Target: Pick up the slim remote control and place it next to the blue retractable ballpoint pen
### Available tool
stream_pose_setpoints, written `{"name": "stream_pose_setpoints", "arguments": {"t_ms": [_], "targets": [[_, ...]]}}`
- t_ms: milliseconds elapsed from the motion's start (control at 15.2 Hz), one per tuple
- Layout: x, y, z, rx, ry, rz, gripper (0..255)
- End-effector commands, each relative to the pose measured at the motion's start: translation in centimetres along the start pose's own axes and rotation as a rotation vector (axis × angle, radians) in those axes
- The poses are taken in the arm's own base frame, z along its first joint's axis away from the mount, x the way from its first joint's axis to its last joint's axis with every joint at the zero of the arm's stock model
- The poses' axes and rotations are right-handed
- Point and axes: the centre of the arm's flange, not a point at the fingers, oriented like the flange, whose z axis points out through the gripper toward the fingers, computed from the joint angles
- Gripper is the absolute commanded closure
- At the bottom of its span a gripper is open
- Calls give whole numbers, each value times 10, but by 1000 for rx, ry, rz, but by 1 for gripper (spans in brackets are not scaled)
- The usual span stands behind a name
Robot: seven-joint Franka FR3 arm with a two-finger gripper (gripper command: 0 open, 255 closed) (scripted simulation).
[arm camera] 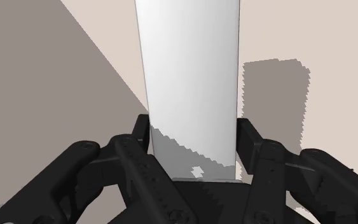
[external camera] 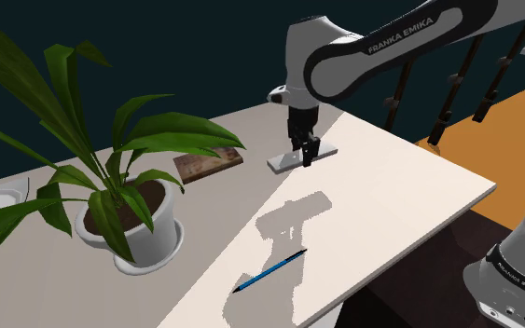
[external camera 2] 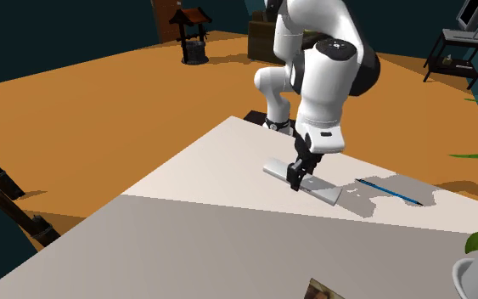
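Looking at the shoulder view, you see at the left a potted plant [external camera: 130, 224] on the worktop [external camera: 391, 196], then the blue pen [external camera: 269, 270] near the front edge. Further right the grey slim remote [external camera: 283, 162] lies flat, well apart from the pen. The gripper [external camera: 308, 156] stands directly over it, and its fingers [arm camera: 250, 137] are closed against both long sides of the remote.

On table [external camera: 419, 186], pen [external camera: 269, 270]; remote [external camera: 282, 163] well apart
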Motion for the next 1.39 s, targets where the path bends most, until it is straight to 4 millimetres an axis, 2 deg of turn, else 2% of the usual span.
{"name": "stream_pose_setpoints", "arguments": {"t_ms": [0, 858, 1320], "targets": [[20, -17, 0, 0, 0, 1, 255], [146, -127, 1, 0, 0, 1, 255], [146, -126, 38, 0, 0, 1, 255]]}}
